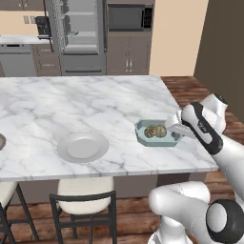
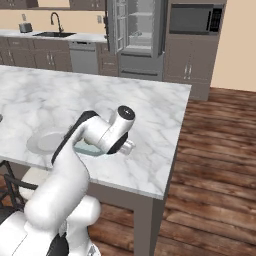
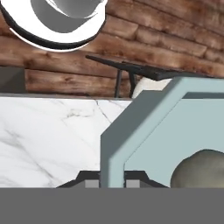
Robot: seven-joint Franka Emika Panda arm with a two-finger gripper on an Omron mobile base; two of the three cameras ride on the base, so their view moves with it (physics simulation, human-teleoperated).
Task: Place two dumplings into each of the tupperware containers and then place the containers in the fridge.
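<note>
A pale-blue tupperware container (image 1: 143, 135) sits near the front right corner of the marble island, with two dumplings (image 1: 155, 131) inside it. My gripper (image 1: 176, 129) is at the container's right edge. In the hand view the gripper (image 3: 113, 181) is shut on the container's wall (image 3: 131, 131), a dark fingertip (image 3: 89, 182) on each side of it. One dumpling (image 3: 203, 168) lies just inside that wall. In the right base view my arm hides most of the container (image 2: 88, 148). The fridge (image 1: 81, 35) stands at the back with its doors open.
A round white-grey plate (image 1: 82, 147) lies on the island left of the container. A stool (image 1: 83, 200) stands under the island's front edge. A dark microwave (image 1: 129, 16) sits in the cabinet right of the fridge. Wooden floor lies beyond the island's right edge.
</note>
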